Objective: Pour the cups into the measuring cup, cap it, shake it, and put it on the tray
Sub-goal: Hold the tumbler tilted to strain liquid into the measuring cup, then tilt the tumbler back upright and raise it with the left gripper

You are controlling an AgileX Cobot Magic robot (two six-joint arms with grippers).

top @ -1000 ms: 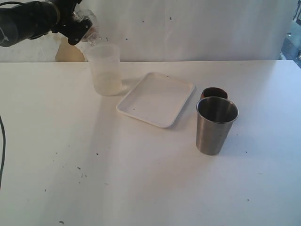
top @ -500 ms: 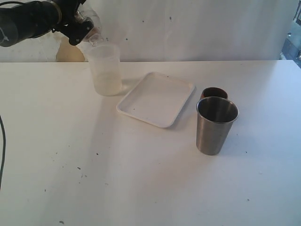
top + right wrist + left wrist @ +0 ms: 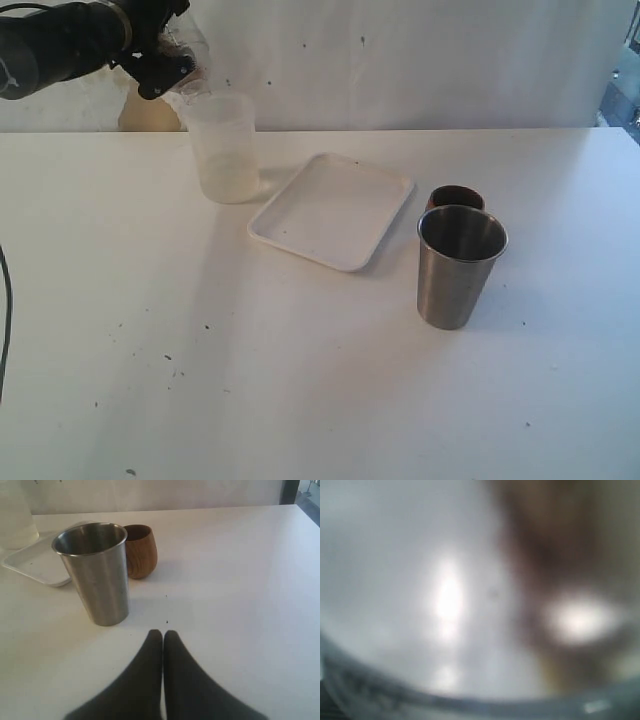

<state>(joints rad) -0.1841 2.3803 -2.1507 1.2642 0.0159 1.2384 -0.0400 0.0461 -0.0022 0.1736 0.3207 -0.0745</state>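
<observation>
Left claw [image 3: 165, 45], up at the far left corner of the scene, is clamped with its jaws wide around a clear see-through vessel [image 3: 192, 50]. The vessel is tilted, and its lower end sits right at the rim of the frosted plastic cup [image 3: 222, 150] below. Whether this clear piece is the measuring cup or the domed cap cannot be told. The left wrist view is blurred and gives only a curved clear edge close to the lens.

The frosted plastic cup stands upright on the white tabletop [image 3: 300, 380], its lower part faintly tinted. Just to its right lies the white tray [image 3: 335, 210], flat on the tabletop, set at an angle, with nothing on it.

Right of the tray, near but apart from it, the steel tumbler [image 3: 460, 270] stands upright with its mouth open. The brown wooden cup [image 3: 456, 195] stands just behind it, also upright. Whether the two touch is not clear.

Farthest right, the right claw [image 3: 163, 632] has its jaws pressed together on nothing. It hangs well above the bare tabletop, well clear of the steel tumbler.
</observation>
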